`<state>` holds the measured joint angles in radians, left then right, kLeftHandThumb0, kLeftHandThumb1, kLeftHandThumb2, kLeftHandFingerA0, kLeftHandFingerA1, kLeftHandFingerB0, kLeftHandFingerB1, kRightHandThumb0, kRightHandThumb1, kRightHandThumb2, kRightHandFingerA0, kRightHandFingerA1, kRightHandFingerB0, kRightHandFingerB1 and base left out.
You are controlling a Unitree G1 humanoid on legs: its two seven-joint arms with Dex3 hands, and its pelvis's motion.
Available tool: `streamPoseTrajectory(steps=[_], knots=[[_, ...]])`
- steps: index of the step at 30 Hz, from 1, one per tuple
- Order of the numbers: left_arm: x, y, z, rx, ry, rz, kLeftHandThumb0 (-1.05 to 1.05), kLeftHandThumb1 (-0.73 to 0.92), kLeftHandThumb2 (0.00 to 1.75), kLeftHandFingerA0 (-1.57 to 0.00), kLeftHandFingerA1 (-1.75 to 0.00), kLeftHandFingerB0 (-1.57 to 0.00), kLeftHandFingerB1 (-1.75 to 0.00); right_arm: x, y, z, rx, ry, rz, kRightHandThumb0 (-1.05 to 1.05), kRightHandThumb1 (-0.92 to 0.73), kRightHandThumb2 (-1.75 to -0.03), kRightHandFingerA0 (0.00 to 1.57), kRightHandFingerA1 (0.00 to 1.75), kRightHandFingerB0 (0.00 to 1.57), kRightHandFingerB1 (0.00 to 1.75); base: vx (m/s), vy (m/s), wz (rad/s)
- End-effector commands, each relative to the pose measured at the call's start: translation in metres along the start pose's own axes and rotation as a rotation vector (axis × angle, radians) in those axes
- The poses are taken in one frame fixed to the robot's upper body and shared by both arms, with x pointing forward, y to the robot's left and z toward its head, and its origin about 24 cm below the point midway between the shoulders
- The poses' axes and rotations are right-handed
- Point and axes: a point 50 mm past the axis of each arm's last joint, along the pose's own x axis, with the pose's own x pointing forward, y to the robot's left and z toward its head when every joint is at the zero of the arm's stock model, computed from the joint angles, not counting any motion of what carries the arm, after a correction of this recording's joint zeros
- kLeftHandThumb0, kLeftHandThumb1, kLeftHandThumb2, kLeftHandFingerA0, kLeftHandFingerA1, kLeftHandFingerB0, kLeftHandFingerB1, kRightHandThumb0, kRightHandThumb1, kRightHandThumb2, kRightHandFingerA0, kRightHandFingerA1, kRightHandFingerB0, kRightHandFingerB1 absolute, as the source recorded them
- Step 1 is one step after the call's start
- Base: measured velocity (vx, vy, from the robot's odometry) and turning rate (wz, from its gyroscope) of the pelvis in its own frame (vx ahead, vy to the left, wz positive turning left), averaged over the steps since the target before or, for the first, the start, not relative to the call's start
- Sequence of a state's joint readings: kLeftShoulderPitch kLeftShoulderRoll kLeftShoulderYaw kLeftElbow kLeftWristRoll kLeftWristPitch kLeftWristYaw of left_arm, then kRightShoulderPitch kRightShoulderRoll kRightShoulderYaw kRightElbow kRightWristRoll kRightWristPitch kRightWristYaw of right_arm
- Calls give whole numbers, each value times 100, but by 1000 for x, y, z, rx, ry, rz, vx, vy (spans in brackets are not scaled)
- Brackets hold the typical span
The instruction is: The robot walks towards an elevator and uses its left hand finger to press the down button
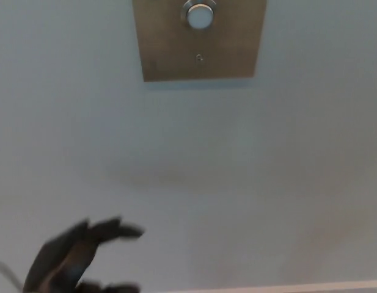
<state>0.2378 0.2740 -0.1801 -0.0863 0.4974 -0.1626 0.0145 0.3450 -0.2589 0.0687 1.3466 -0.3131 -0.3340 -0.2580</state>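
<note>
A brushed metal button plate (pixel 200 52) is fixed to the pale wall at the top centre of the head view. Its round white button (pixel 199 15) sits near the plate's upper edge, with a small screw (pixel 200 59) below it. My left hand (pixel 78 256) shows blurred at the bottom left, black, with its fingers spread apart and pointing right. It is well below and left of the plate and holds nothing. My right hand does not show.
The pale blue-grey wall (pixel 267 171) fills nearly the whole view. A thin light strip (pixel 335 285) runs along the bottom right edge.
</note>
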Motion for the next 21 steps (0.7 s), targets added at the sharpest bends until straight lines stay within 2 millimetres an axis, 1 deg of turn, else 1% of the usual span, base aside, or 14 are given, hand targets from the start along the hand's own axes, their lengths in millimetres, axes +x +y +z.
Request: streamPoseTrajectory(steps=[1,4,5,6,7,8,9,12,13,14,15,18,20,21], knots=[[23,47,119,525,-357,-141,-70,47,55,-59,-79,-61,-57,-1,-11,-6,-36,-6,-31,-55,-54,-57,52,52,53,36,0,0,0],[28,49,134,566,-398,-146,-69,47,55,-58,-79,-61,-56,-1,-12,-7,-34,-4,-32,-55,-53,-57,56,52,54,36,0,0,0],[29,49,138,573,-412,-144,-71,44,56,-61,-89,-61,-57,-1,-12,-6,-36,-5,-36,-55,-54,-57,55,53,53,36,0,0,0],[30,49,143,583,-429,-142,-71,44,56,-61,-89,-61,-57,-1,-12,-6,-39,-7,-40,-55,-54,-57,55,53,53,36,0,0,0],[32,49,148,598,-446,-148,-68,49,56,-59,-91,-57,-57,0,-12,-6,-33,-5,-38,-56,-53,-57,49,53,51,36,0,0,0],[33,49,153,614,-463,-155,-68,49,56,-59,-91,-57,-57,0,-12,-5,-26,-1,-34,-56,-53,-57,49,53,51,36,0,0,0],[34,49,155,620,-472,-155,-67,48,55,-59,-95,-58,-58,1,-13,-4,-25,-8,-32,-57,-53,-57,50,53,50,36,0,0,0],[35,47,158,622,-489,-152,-68,45,55,-60,-97,-59,-60,1,-15,-2,-37,-18,-37,-53,-54,-57,54,56,51,36,0,0,0],[35,46,159,620,-493,-162,-68,45,54,-59,-99,-58,-60,2,-16,-3,-39,-12,-36,-61,-43,-81,52,62,43,49,0,0,0],[35,46,160,619,-492,-166,-68,45,54,-59,-99,-58,-60,2,-16,-3,-40,-9,-36,-61,-43,-81,52,62,43,49,0,0,0],[35,45,161,621,-497,-172,-68,46,54,-60,-99,-58,-61,2,-17,-3,-55,-16,-44,-54,-53,-57,55,53,51,36,0,0,0],[34,44,164,619,-496,-194,-70,45,56,-61,-96,-57,-61,1,-17,-2,-49,-29,-47,-55,-51,-56,60,58,53,36,0,0,0],[35,44,166,636,-505,-198,-69,46,55,-61,-93,-60,-61,2,-17,-2,-29,-24,-34,-52,-51,-56,60,56,53,36,0,0,0],[35,44,168,654,-496,-204,-69,46,56,-60,-93,-59,-61,2,-17,-2,-43,-27,-31,-56,-51,-56,55,54,52,36,0,0,0]])
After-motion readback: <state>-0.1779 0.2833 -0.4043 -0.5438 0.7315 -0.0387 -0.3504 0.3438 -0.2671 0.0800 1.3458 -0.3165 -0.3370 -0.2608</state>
